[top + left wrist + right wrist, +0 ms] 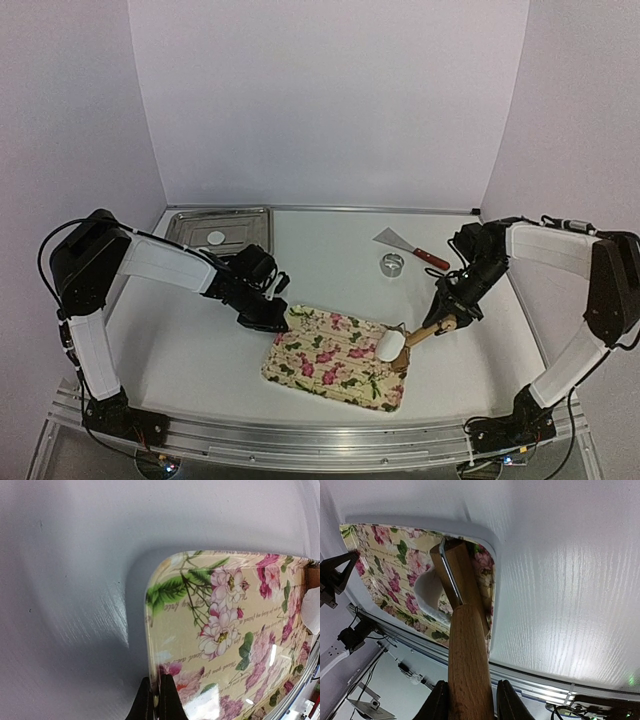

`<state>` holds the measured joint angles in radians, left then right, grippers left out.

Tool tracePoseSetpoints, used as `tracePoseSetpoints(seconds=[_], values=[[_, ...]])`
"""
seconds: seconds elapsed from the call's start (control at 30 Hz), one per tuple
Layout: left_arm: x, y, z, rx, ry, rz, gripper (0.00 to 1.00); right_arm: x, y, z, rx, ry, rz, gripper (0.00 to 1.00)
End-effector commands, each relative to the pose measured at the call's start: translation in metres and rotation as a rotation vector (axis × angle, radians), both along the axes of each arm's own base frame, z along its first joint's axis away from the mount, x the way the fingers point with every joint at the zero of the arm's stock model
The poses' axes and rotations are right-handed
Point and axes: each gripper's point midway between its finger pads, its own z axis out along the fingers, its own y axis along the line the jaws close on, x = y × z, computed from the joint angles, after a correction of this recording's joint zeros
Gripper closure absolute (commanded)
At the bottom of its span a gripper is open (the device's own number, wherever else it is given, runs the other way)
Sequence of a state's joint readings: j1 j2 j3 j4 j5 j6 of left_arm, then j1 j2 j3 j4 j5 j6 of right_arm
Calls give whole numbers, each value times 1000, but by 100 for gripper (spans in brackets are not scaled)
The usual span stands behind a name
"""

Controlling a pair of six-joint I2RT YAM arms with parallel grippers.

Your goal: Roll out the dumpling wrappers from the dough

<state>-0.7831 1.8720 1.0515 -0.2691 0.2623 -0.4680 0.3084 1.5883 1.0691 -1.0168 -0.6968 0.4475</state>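
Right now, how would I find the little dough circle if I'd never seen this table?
Look to the far left corner of the white table, where a shiny metal tray sits. Inside it lies one small dumpling wrapper. It is flat, white and alone in there, unlike the hollow metal ring over by the red-handled scraper.

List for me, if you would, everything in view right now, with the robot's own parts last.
dumpling wrapper: one, white, lying in the metal tray
metal tray: one, silver, far left of the table
floral tray: one, cream with pink flowers, near centre
roller: one, wooden handle and wooden head, head over the floral tray's right end
ring cutter: one, silver, right of centre
scraper: one, metal blade and red handle, just beyond the ring cutter
table: one, white
left gripper: black, shut on the floral tray's left rim
right gripper: black, shut on the roller's handle
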Motion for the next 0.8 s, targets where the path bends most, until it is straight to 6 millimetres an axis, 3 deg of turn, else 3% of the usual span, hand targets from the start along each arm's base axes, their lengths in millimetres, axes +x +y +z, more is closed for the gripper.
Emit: tracePoseSetpoints(seconds=[0.0,0.13,0.37,0.6,0.77], values=[[9,34,-7,100,-10,49,100,5,-14,12,-162,-63,51,100],[8,33,-6,93,-5,45,100,7,21,31,-129,-121,127,100],[7,30,-6,84,0,40,100,6,67,40,-149,-171,212,100],[9,28,-6,82,2,36,100,16,94,49,-151,-218,246,100],[8,31,-8,100,21,51,100,20,92,60,-234,-243,246,100]])
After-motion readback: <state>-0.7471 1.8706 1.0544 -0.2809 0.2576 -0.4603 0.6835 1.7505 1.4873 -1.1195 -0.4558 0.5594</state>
